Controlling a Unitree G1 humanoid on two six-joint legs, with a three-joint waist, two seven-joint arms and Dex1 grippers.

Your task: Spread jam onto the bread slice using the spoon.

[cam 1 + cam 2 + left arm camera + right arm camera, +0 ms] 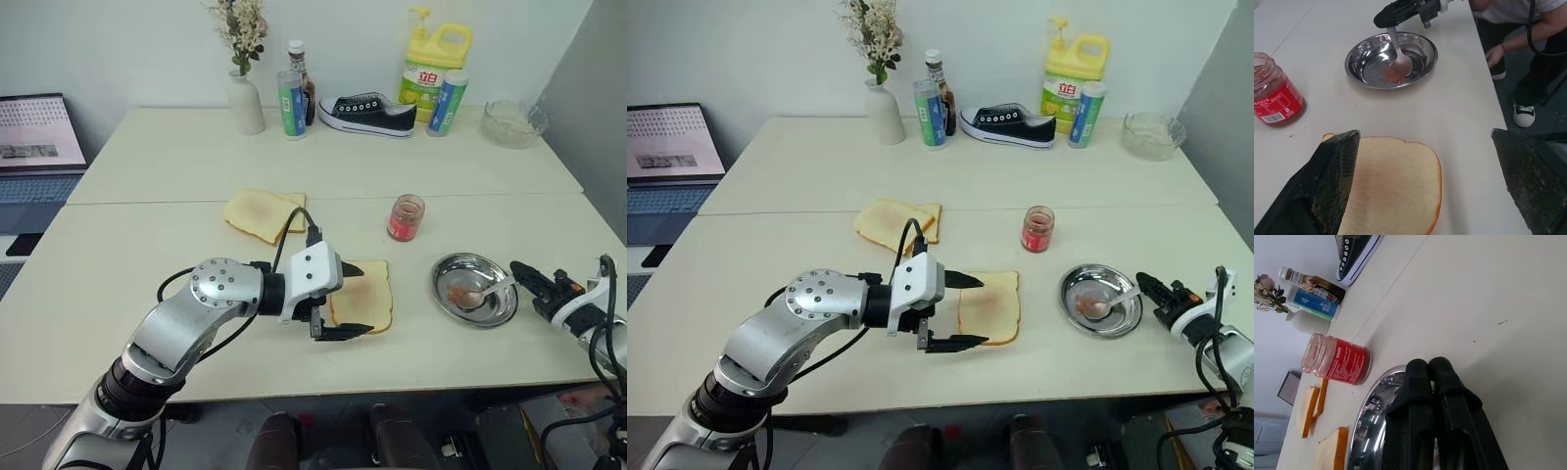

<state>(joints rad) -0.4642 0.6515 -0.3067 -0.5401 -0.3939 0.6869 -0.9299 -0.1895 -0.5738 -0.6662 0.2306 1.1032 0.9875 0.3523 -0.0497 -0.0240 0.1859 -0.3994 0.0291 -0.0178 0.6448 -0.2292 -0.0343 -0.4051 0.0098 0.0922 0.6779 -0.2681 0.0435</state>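
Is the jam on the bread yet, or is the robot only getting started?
Only starting. Done: the right gripper has shut on the spoon, whose bowl sits in jam inside the metal dish. In hand: the left gripper, jaws open, brackets the bread slice. Left: carrying jam over and spreading it; the bread looks bare.
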